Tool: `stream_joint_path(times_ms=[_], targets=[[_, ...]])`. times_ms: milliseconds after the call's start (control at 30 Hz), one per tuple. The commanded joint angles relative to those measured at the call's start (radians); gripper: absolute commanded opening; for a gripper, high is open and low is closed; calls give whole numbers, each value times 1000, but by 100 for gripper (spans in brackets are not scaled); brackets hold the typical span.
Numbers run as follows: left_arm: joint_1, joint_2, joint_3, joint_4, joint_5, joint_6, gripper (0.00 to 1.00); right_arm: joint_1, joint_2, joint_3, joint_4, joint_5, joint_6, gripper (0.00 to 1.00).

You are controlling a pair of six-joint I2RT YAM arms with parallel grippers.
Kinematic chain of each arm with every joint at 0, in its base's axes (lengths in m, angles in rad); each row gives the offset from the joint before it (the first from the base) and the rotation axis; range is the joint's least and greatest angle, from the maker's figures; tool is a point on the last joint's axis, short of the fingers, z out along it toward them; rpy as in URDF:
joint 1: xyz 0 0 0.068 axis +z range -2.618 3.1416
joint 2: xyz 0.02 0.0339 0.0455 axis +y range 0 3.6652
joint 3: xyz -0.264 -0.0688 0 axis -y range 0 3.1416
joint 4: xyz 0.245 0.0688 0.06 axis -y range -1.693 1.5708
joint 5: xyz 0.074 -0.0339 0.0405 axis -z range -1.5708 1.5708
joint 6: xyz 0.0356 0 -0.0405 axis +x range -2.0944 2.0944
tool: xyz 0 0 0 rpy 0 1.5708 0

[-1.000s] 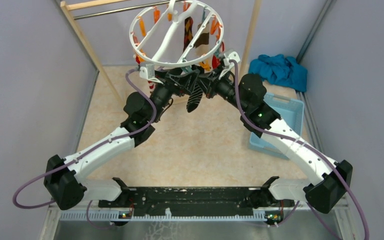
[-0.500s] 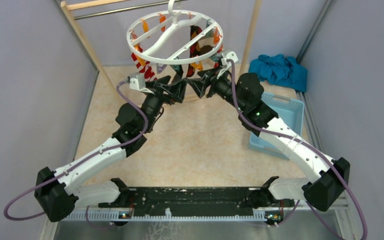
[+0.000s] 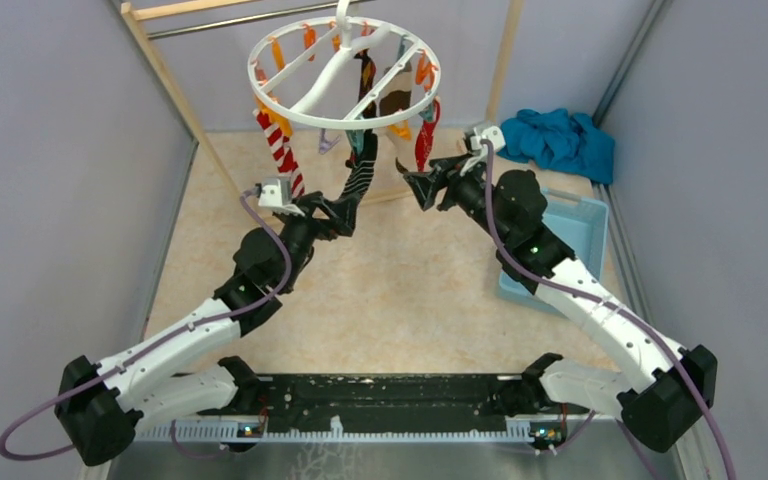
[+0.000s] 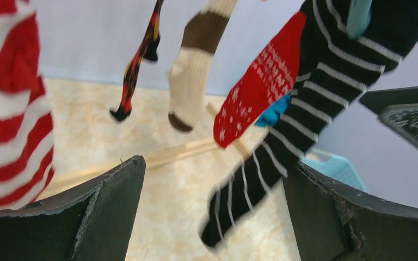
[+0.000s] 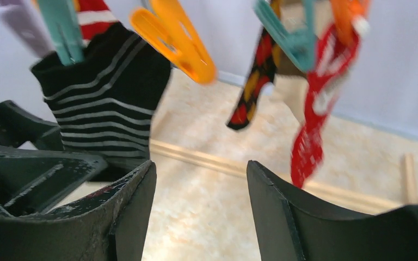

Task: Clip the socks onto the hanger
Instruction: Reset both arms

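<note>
black striped sock [image 3: 362, 170]: pinned by teal clip [image 5: 65, 32] at near rim of hanger [image 3: 332, 65], foot dangling | neighbours: red-and-white sock [image 3: 278, 150] to its left, red patterned sock [image 3: 422, 145] to its right | left gripper [image 4: 212, 168]: spread wide, sock's toe between fingers, gripping nothing | right gripper [image 5: 200, 168]: parted, empty, just beside sock

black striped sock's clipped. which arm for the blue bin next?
Right, probably: right gripper is open and empty, its arm beside the blue bin; left gripper sits farther off, by the black striped sock.
</note>
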Motion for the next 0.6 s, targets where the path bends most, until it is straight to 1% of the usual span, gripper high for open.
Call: stream_joint_path(times_ms=[0,100,300,400,567], targets=[[2,-31,-42,-116,-53,-28,98,-71,-91,-75,-17,25,53,62],[3,-46,-60,-192,-78,-63,98,-113,-130,-129,-56,41,70,62],[3,-98,-111,-233,-82,-91,98,-181,-175,-220,-121,66,107,62],[2,-101,-138,-245,-115,-86,98,-231,-191,-270,-145,64,141,62],[3,-92,-142,-301,-140,-119,98,-303,-187,-280,-202,21,179,61]])
